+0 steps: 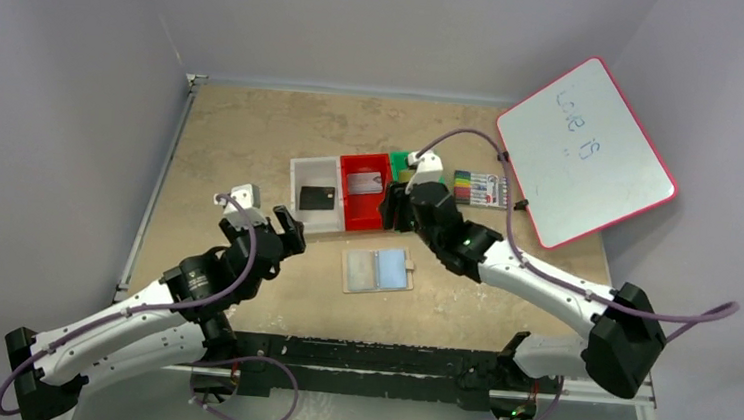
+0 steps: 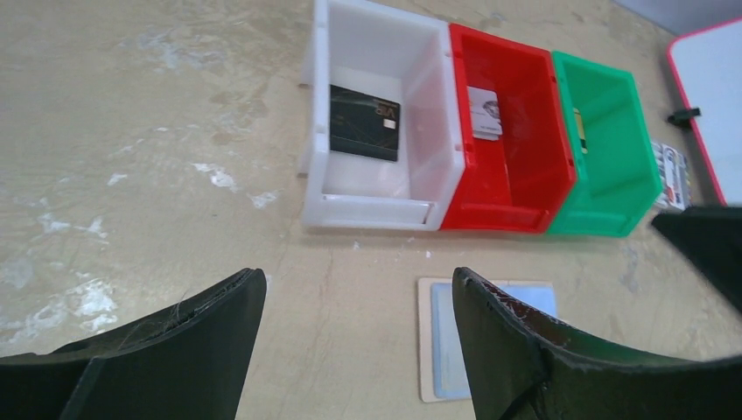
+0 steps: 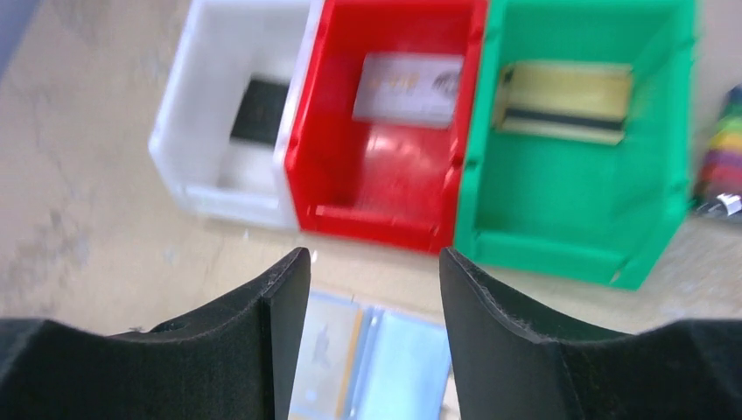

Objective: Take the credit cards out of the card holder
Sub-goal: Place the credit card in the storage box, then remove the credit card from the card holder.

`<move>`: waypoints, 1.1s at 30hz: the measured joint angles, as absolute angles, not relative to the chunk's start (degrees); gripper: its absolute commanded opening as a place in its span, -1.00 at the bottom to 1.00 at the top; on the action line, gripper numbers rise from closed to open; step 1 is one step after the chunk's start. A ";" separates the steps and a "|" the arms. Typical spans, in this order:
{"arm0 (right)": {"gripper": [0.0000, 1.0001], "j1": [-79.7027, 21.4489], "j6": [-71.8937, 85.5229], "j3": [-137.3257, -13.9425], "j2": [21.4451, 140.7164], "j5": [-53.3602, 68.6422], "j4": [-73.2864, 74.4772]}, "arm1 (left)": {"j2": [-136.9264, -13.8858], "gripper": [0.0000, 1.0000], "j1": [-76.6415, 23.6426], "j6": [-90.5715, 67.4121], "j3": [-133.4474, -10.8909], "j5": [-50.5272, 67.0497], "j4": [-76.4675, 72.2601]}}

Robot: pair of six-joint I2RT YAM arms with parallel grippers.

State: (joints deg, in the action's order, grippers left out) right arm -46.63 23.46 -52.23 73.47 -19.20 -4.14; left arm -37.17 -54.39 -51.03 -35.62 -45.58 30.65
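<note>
- The card holder lies opened flat on the table, light-blue pockets up, just near of the three bins.
- Left gripper: claw spread and empty, left of the holder.
- Right gripper: claw spread with nothing between the fingers, over the border between the red and green bins.
- The white bin holds a black card, the red bin a silver card, and the green bin a gold card.
</note>
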 measured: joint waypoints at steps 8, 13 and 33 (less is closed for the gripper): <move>0.18 -58.30 31.03 -48.97 81.32 -22.11 -1.85 | -36.27 0.56 -54.39 -57.74 -35.62 -52.05 37.85; 0.19 -62.72 35.03 -48.97 87.00 -23.16 -0.23 | -32.62 0.56 -54.39 -60.12 -35.62 -54.33 40.69; 0.17 -65.10 39.51 -57.23 99.68 -25.08 6.63 | -29.87 0.55 -54.39 -61.98 -35.62 -56.16 44.23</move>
